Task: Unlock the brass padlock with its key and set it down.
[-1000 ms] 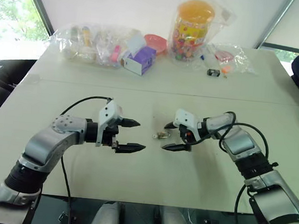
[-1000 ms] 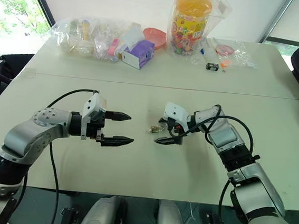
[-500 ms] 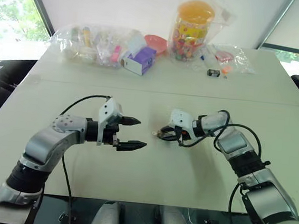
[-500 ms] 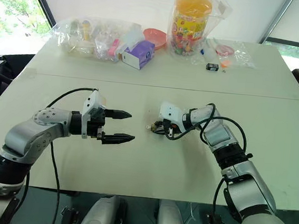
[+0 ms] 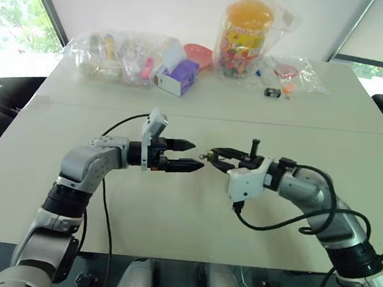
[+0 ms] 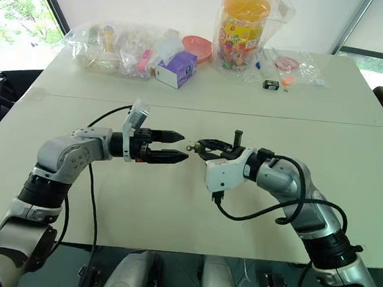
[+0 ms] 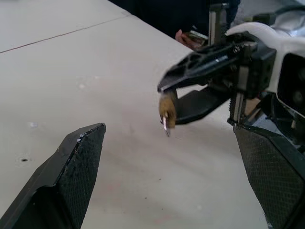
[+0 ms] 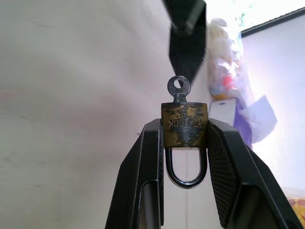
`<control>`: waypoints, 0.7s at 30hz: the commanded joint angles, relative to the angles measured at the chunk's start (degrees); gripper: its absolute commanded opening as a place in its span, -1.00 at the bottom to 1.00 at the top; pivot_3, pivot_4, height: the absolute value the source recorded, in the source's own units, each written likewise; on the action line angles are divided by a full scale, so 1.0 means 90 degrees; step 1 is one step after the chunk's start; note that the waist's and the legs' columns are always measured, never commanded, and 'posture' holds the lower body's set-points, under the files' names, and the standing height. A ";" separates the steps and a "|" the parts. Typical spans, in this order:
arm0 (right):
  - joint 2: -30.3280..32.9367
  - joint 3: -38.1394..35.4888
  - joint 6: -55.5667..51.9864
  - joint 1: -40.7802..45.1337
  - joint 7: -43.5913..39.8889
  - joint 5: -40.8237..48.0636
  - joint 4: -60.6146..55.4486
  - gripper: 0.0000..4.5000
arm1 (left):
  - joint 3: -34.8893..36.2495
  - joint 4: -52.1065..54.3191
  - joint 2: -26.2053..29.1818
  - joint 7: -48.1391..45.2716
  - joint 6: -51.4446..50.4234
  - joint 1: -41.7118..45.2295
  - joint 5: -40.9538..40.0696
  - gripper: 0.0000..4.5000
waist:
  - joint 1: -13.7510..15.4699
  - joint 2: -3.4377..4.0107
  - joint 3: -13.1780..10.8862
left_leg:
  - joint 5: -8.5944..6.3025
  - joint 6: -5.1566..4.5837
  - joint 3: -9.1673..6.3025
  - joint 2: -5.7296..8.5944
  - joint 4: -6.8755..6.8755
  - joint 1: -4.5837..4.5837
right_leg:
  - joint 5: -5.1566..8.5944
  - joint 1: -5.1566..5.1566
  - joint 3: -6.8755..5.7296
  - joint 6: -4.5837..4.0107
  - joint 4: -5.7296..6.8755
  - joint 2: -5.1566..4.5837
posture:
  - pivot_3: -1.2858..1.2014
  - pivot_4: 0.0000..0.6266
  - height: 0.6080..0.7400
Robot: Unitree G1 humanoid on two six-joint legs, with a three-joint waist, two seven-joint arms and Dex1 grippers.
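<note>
Two pincers level above table (image 5: 170, 223), my right gripper (image 8: 186, 138) clamping brass padlock (image 8: 185, 125) by its body, key (image 8: 178, 89) at twelve o'clock, my left gripper (image 5: 192, 155) spread wide, just beside key.

Tarnished, scuffed brass padlock (image 8: 184, 124), shiny steel shackle; table (image 5: 171, 209) smooth, matt, perhaps laminate

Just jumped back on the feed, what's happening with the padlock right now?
The right gripper is shut on the brass padlock, holding it above the table with the key sitting in the keyhole and the shackle looking closed. The left gripper is open and faces it, with its fingertips close to the key end. Nothing has been set down yet.
</note>
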State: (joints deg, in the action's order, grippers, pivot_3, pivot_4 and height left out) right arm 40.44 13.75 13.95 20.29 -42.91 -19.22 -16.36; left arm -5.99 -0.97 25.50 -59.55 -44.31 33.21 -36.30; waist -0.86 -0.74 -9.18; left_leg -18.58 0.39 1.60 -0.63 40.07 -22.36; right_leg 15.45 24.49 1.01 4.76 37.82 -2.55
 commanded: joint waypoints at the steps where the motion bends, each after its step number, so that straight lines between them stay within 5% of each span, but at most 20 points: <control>1: 0.0045 -0.0110 -0.0160 0.0060 -0.0079 -0.0077 -0.0548 -0.70 | 0.0000 -0.0061 -0.0083 -0.0192 0.0103 0.0259 -0.0032 0.76 | 0.0018 0.0000 0.0000 | 0.0000 0.0000 -0.0001 0.0000 0.0001 0.0000 | 0.0000 0.0000 -0.0002 0.0000 0.0001 0.0003 | 0.03 -0.52 0.92; 9: 0.0002 -0.0107 -0.0340 0.0142 -0.0147 -0.0094 -0.0569 -0.70 | -0.0094 -0.0102 -0.0060 -0.0410 0.0185 0.0262 0.0147 -0.97 | 0.0024 0.0000 0.0000 | 0.0000 0.0000 -0.0001 0.0002 0.0001 0.0000 | 0.0000 -0.0001 -0.0002 0.0000 0.0000 0.0006 | 0.03 -0.52 0.92; 21: -0.0102 -0.0135 -0.0755 0.0355 -0.0378 0.0219 -0.0646 -0.70 | -0.0383 0.0129 -0.0178 -0.0286 0.1071 0.0094 0.0803 -0.97 | 0.0028 0.0000 0.0000 | 0.0000 0.0000 -0.0001 0.0002 0.0001 0.0000 | 0.0000 -0.0001 -0.0002 -0.0001 0.0000 0.0003 | 0.03 -0.52 0.92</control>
State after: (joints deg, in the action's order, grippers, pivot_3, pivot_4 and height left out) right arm 39.85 13.75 7.47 22.09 -46.25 -18.74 -19.77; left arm -9.07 -1.96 24.51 -62.60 -37.13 33.84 -29.94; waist -0.60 -0.74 -9.18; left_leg -18.58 0.39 1.59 -0.61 40.09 -22.36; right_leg 15.46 24.48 1.00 4.76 37.82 -2.53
